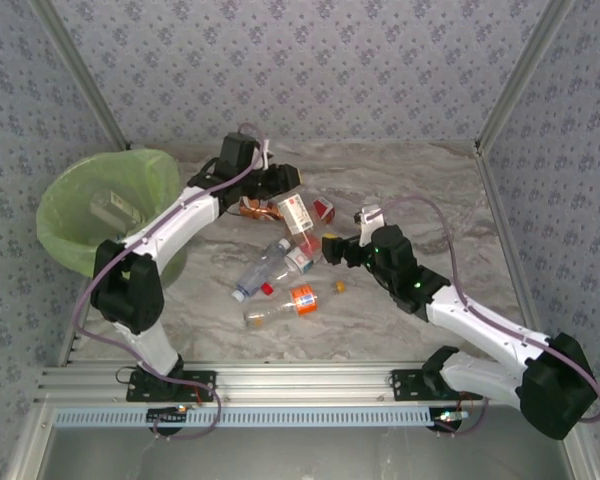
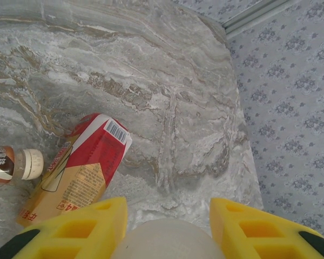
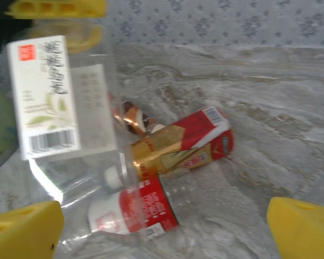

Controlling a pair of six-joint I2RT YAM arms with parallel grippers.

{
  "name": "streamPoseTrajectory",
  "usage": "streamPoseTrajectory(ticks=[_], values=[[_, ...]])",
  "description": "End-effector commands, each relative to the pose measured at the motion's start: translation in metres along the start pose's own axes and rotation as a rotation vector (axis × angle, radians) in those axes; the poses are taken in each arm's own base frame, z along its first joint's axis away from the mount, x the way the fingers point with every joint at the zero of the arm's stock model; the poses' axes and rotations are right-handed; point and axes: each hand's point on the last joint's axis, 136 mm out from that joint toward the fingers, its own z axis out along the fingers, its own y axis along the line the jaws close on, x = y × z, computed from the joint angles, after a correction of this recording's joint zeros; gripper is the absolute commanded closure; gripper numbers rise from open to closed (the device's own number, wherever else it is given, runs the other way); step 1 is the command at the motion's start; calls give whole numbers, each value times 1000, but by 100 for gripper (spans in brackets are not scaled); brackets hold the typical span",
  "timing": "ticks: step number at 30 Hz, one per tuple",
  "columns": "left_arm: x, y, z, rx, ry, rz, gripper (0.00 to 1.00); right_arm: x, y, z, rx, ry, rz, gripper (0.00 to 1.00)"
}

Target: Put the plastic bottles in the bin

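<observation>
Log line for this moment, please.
left gripper: shut on white-label bottle | right gripper: open, empty, facing red-label bottle on table | bin: far left

A: L arm?
B: White left arm (image 1: 195,210) bent, reaching fwd; its yellow-fingered left gripper (image 2: 167,210) clamped on clear white-labelled plastic bottle (image 3: 46,97).
A: R side?
B: White right arm (image 1: 480,335) stretched toward centre, right gripper (image 3: 164,226) jaws wide apart.

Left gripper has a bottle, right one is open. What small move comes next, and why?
Probably swing the left gripper, jaws shut, toward the bin. It grips the clear white-labelled bottle above the table, the right gripper stands open, and the bin lies off to its left.
</observation>
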Motion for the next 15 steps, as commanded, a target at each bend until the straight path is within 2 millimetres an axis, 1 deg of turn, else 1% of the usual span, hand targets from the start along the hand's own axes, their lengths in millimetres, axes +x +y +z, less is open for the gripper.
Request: streamPoseTrajectory(ticks=[1, 4, 8, 15], values=[[-18, -26, -29, 53, -65, 51, 100, -3, -24, -8, 122, -24, 24, 1], [-21, -29, -38, 57, -77, 73, 100, -3, -28, -11, 140, -32, 25, 1], [-29, -46, -57, 128, -111, 100, 100, -3, -31, -11, 153, -37, 45, 1], [-41, -46, -92, 60, -189, 149, 100, -6, -30, -10, 138, -79, 75, 1]])
